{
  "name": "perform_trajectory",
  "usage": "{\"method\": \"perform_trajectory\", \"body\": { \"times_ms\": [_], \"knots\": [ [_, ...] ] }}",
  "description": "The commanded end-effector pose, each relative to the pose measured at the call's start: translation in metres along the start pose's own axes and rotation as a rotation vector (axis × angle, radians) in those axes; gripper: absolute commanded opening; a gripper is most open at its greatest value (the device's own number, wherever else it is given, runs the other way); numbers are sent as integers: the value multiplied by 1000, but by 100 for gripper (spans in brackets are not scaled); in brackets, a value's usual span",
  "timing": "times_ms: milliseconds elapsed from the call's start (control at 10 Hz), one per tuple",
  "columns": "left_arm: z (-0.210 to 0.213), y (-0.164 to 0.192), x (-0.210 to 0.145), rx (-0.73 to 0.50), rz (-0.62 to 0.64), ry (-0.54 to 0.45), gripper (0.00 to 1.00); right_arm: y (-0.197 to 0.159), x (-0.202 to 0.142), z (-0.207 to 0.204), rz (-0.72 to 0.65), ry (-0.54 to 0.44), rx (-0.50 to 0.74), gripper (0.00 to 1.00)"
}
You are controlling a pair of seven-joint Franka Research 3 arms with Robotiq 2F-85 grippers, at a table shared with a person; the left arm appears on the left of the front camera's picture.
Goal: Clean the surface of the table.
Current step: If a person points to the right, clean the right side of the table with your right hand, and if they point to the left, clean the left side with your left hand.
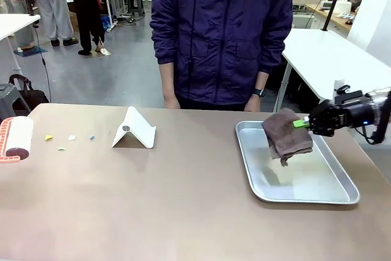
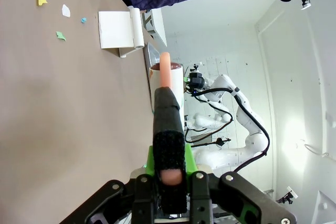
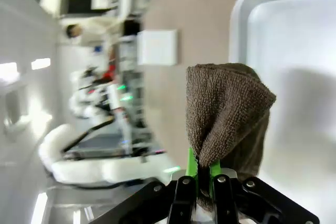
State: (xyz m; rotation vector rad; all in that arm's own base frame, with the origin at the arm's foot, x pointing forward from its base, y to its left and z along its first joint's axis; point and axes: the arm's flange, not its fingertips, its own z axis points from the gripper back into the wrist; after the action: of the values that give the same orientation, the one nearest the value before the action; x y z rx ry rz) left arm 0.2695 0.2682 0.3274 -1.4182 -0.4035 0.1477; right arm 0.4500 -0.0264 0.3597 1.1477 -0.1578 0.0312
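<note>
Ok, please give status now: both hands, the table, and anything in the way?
Right hand shut on brown cloth, above tray. Left hand shut on lint roller. Table: paper scraps uncleaned. White stand near scraps.

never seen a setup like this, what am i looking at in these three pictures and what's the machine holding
These are two robot arms working at a brown table opposite a standing person. The front view looks across the table; the other two come from cameras on each wrist. The right gripper has its jaws shut on a brown cloth, hanging over a metal tray. The left gripper is shut on the handle of a lint roller. On the table lie small paper scraps and a folded white stand.
</note>
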Motion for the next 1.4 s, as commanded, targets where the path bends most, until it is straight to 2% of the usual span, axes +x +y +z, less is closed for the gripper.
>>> {"method": "perform_trajectory", "body": {
  "times_ms": [0, 100, 400, 600, 700, 800, 1300],
  "knots": [
    [1, -3, -3, -15, -19, 6, 3, 5, -2, 26, -177, -20, 178, 9],
    [1, -3, -3, -15, -19, 6, 3, 10, -11, 40, -175, -19, 262, 9],
    [1, -3, -3, -15, -19, 6, 3, 7, -45, 79, -207, -75, 353, 9],
    [1, -3, -3, -15, -19, 6, 3, -5, -60, 94, -201, -178, 342, 9],
    [1, -3, -3, -15, -19, 6, 3, -8, -59, 92, -156, -213, 311, 9],
    [1, -3, -3, -15, -19, 6, 3, -9, -54, 96, -207, -103, 330, 9],
    [1, -3, -3, -15, -19, 6, 3, -9, -54, 96, -207, -103, 330, 9]
  ]
}}
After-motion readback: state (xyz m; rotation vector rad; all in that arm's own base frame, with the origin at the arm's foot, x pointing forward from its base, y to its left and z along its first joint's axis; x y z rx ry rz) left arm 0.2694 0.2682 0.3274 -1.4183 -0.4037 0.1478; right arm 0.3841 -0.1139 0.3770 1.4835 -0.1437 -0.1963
